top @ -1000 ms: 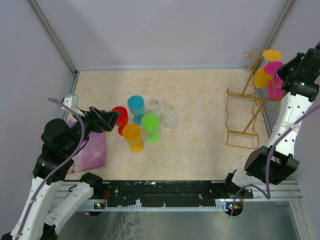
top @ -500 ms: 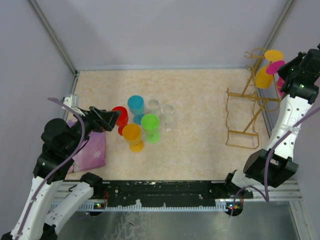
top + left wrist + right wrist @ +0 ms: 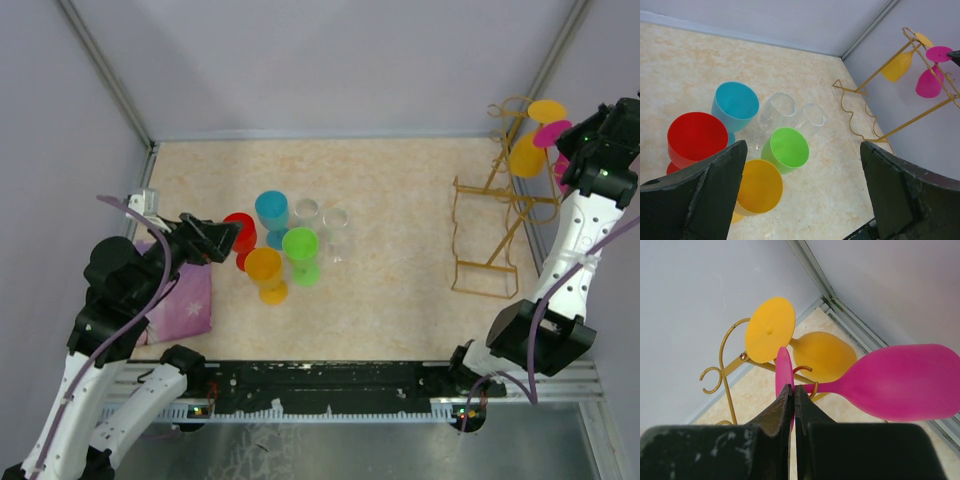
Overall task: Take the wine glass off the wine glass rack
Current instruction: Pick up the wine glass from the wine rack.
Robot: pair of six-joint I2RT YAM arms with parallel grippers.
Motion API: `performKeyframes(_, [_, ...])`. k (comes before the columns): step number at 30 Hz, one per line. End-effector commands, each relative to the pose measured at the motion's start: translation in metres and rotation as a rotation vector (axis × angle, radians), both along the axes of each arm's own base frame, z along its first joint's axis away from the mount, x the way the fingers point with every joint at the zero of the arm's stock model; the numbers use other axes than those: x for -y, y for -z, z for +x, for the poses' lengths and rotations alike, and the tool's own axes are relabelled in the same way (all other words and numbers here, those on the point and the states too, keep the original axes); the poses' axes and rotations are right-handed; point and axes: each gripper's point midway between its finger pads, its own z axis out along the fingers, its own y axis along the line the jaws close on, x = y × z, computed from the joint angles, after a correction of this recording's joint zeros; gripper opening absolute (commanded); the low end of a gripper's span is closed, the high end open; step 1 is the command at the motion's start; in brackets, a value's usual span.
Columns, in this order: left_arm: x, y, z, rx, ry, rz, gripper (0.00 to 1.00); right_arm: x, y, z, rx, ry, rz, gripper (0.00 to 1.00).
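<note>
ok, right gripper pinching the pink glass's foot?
Yes, the right gripper is shut on the thin round foot of the pink wine glass.

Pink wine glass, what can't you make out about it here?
- Right wrist: the pink wine glass rim is cut off by the right edge; the right claw covers its lower foot.
- Top external: the right arm hides most of its bowl.
- Left wrist: too small to tell whether it touches the wine glass rack.

Beige marbled table [image 3: 400,310]: 6 clustered glasses [image 3: 299,243], pink cloth [image 3: 190,300], gold wine glass rack [image 3: 486,264]
</note>
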Motion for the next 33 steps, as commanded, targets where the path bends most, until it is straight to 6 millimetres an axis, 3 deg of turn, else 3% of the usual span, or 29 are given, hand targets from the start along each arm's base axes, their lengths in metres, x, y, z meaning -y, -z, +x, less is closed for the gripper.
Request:
performKeyframes(1, [0.001, -0.004, 0.003, 0.02, -0.001, -0.013, 0.99, 0.002, -0.053, -0.012, 0.143, 0.039, -0.084, 0.0])
performKeyframes(17, [0.004, -0.004, 0.005, 0.021, 0.009, -0.013, 0.99, -0.004, -0.07, -0.011, 0.245, 0.045, -0.027, 0.0])
performKeyframes(33, [0.006, -0.004, 0.006, 0.018, 0.019, -0.015, 0.99, 0.008, -0.069, -0.022, 0.222, 0.118, -0.062, 0.0])
